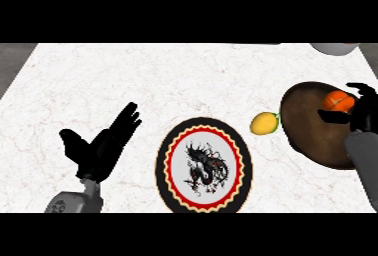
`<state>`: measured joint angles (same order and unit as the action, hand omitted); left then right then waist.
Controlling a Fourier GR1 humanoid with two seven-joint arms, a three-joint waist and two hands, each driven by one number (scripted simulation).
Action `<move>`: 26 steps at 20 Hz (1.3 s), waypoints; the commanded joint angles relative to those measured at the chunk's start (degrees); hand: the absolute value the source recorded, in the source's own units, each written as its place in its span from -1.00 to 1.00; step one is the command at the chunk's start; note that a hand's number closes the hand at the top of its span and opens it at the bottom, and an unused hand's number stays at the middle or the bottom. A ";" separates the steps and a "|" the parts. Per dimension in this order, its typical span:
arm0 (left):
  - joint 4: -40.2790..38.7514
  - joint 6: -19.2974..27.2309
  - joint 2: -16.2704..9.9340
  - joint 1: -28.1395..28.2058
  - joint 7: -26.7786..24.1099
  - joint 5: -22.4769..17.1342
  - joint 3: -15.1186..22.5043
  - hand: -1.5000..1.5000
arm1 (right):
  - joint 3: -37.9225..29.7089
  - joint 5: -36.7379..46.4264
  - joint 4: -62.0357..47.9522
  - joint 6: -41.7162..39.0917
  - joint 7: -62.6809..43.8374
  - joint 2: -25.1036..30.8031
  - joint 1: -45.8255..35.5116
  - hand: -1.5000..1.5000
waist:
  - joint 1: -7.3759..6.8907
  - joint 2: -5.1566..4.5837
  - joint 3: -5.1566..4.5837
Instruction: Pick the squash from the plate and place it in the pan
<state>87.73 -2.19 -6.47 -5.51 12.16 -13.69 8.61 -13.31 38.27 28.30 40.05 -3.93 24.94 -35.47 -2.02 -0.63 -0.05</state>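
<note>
An orange squash [339, 101] lies in the brown pan [306, 125] beside the right hand [359, 111], whose fingers are open. The patterned plate [204, 165] is seen on the counter [148, 75]. The left hand [103, 145] is held open, fingers straight. A yellow fruit [264, 123] is seen just beside the pan.

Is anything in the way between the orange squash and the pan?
No. The squash is already in the brown pan. The yellow lemon lies outside the pan's left rim, out of the way.

Right hand [360, 107] apparently open beside squash [340, 101] in pan [306, 125].
</note>
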 commanded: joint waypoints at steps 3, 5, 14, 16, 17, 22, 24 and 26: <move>-2.32 -0.77 0.33 -1.06 -1.53 0.45 -0.27 0.00 | -7.48 -9.13 -4.99 -2.19 14.26 -0.22 -3.13 -1.00 | -0.54 -0.72 0.42; -0.11 0.97 1.01 -0.20 1.09 0.42 0.16 0.00 | -11.35 -15.20 -0.04 -3.66 20.32 -2.20 -1.52 -1.00 | 0.69 0.00 0.40; -0.29 1.51 1.80 0.41 0.08 1.77 0.53 0.00 | -22.92 -31.23 -2.53 -23.11 32.78 1.45 2.76 -1.00 | 1.59 0.25 0.22; 0.16 -1.24 -0.44 2.28 -1.06 0.13 -1.30 0.00 | -23.12 -31.95 -5.31 -26.68 34.63 2.37 4.57 -1.00 | 1.20 0.24 0.18; -0.71 -0.75 -0.19 1.38 -0.60 0.27 -1.72 0.00 | -22.29 -31.96 -4.84 -30.76 32.30 4.76 4.49 -1.00 | 1.58 0.39 0.13; -2.42 -0.87 0.13 0.24 -1.36 1.14 -2.45 0.00 | -21.86 -34.42 -3.65 -40.04 38.85 5.82 11.10 -1.00 | 2.07 0.54 0.09; -1.19 -0.58 0.32 0.31 -0.07 0.28 -3.08 0.00 | -21.71 -35.73 -0.50 -44.30 39.44 6.82 15.29 -1.00 | 2.45 0.73 0.04; 0.05 -0.25 1.44 1.27 -0.29 1.52 -1.32 0.00 | -21.86 -36.30 -3.89 -48.63 40.87 9.75 14.45 -1.00 | 1.91 0.57 0.10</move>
<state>87.53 -2.63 -5.88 -4.40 12.26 -12.89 6.83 -35.11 3.77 24.98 -0.99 34.82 31.71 -23.78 -0.10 -0.08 0.06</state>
